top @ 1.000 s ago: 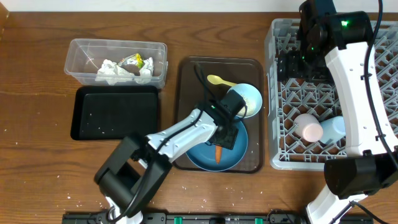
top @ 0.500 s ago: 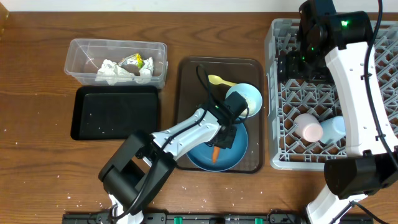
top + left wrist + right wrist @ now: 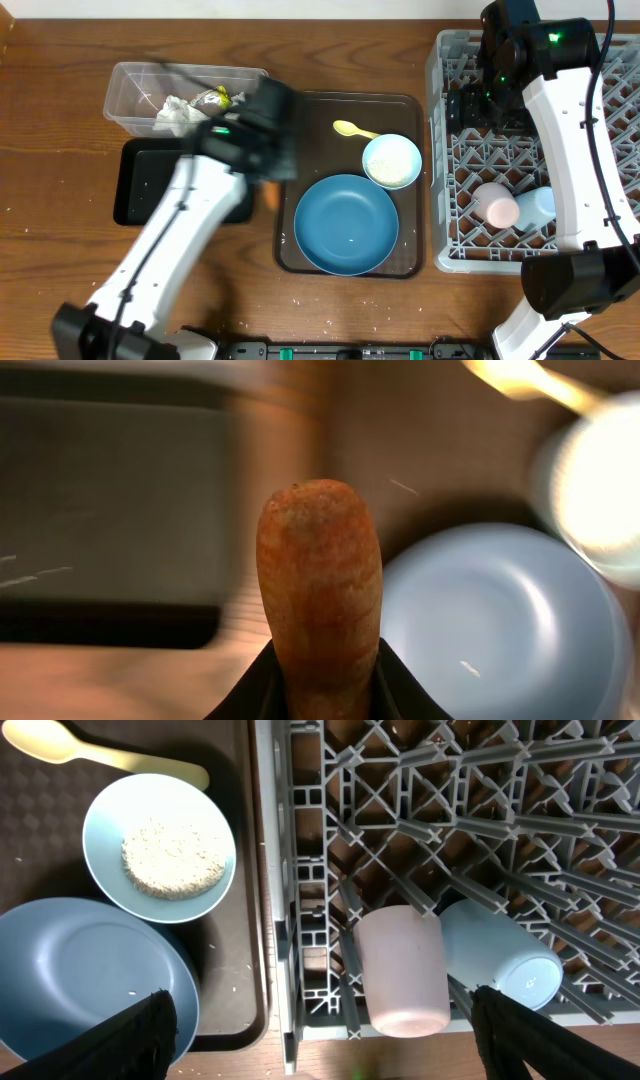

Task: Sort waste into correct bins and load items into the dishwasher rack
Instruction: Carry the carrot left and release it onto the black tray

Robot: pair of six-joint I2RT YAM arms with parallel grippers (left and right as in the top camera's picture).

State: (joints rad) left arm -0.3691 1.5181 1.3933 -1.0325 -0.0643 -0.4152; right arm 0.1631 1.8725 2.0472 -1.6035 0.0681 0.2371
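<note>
No legible text, labels, brands, numbers or signs anywhere in these views.

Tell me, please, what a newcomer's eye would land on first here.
The orange carrot fills the left wrist view, pinched in the left gripper above the gap between the black tray and the brown tray. On the brown tray lie a big blue plate and a bowl of rice. At right, a pink cup and a blue cup lie in the grey rack.
</note>
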